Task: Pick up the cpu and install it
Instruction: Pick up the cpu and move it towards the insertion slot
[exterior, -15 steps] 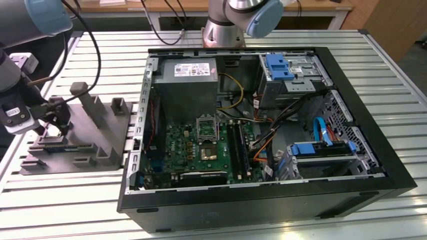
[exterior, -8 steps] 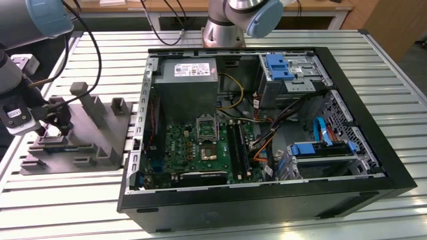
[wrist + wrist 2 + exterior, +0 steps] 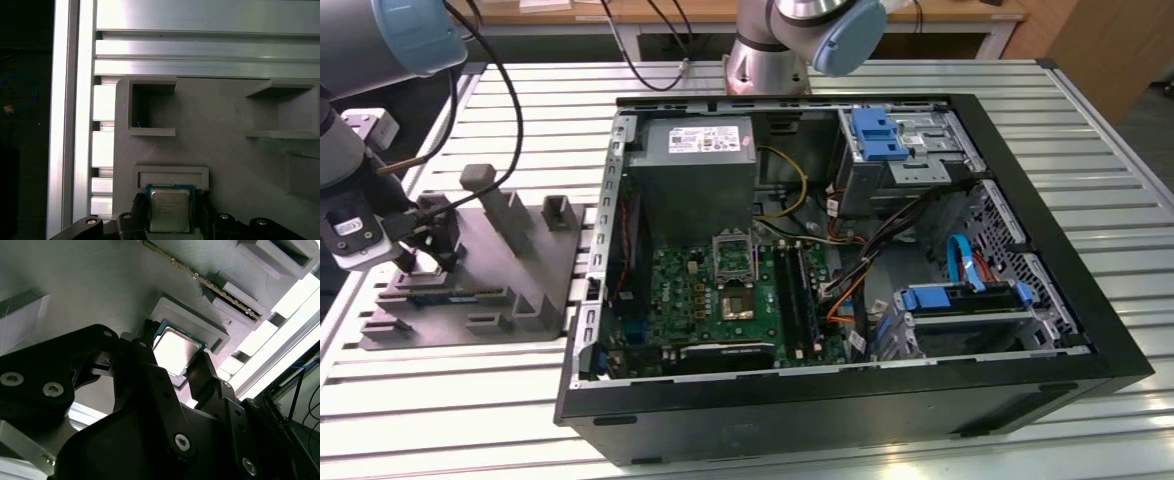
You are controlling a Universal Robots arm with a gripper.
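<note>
Silver-topped cpu pinched at the tray pocket

Silvery-grey lid, green board rim: the cpu point(image 3: 170, 210) sits between the tips of the pincer point(image 3: 176, 356), which press on two opposite edges of it. It lies at the shallow square pocket of the grey moulded tray point(image 3: 225, 150); whether it rests on the pocket floor or hangs just above it I cannot tell. By my judgement it is light, stiff and thin, its lid smooth enough to slip and its underside delicate, so the bare side edges are the right place to hold it, kept level. The tray rests on the slatted aluminium bench point(image 3: 200, 50), and in the exterior view it stands at that view's left, just beside the open computer case point(image 3: 854, 410)
</note>
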